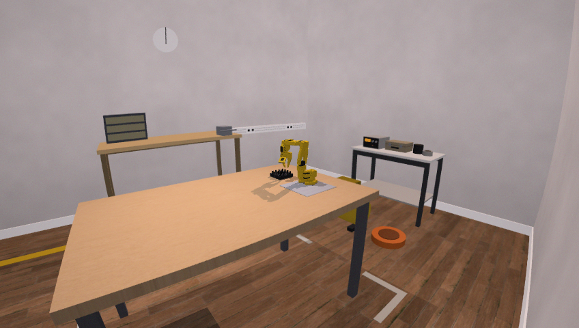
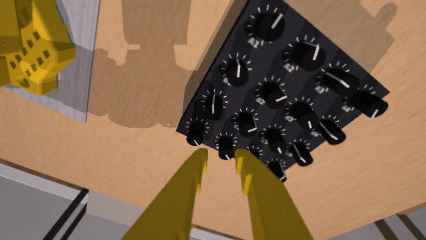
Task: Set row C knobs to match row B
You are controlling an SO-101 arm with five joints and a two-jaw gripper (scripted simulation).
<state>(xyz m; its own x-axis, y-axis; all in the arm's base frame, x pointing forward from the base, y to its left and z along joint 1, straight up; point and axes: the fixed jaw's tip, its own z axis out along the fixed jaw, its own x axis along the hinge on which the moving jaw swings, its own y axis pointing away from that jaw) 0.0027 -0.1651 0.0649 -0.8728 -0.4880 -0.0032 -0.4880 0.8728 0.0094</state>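
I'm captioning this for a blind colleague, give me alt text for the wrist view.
The yellow end effector, nearly closed and holding nothing, hovers above the near edge of a black knob box on a wooden table. The box carries a grid of black knobs with white pointers.

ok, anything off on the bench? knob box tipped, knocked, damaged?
Nothing stands out. The knob box lies flat on the table, whole, every visible knob in place. The gripper hangs above its near edge, nearly shut, holding nothing.
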